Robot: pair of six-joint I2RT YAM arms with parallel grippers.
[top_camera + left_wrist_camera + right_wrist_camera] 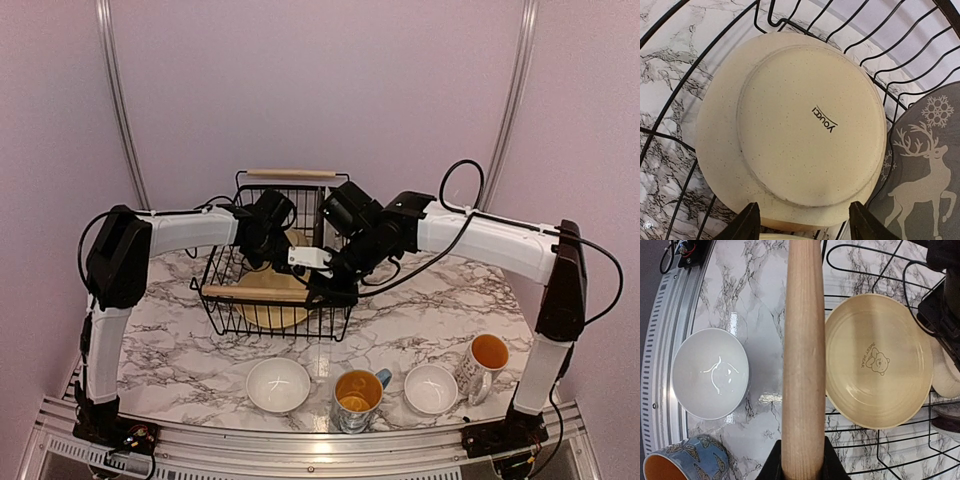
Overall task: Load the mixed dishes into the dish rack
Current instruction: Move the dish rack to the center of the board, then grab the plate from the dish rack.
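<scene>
The black wire dish rack (225,300) stands mid-table with a pale yellow plate (272,310) lying in it. In the left wrist view a cream plate (805,125) stands in the rack, underside showing, beside a grey reindeer plate (925,165). My left gripper (804,220) is open, its fingers either side of the cream plate's lower rim. My right gripper (801,460) is shut on the rack's front wooden handle (802,350). The pale yellow plate (877,360) lies just behind that handle. The red and teal plates are out of view.
Along the table's front edge stand a white bowl (278,385), a blue butterfly mug (358,397), a second white bowl (431,388) and a white mug (484,362). The left bowl (710,372) and blue mug (680,462) also show in the right wrist view.
</scene>
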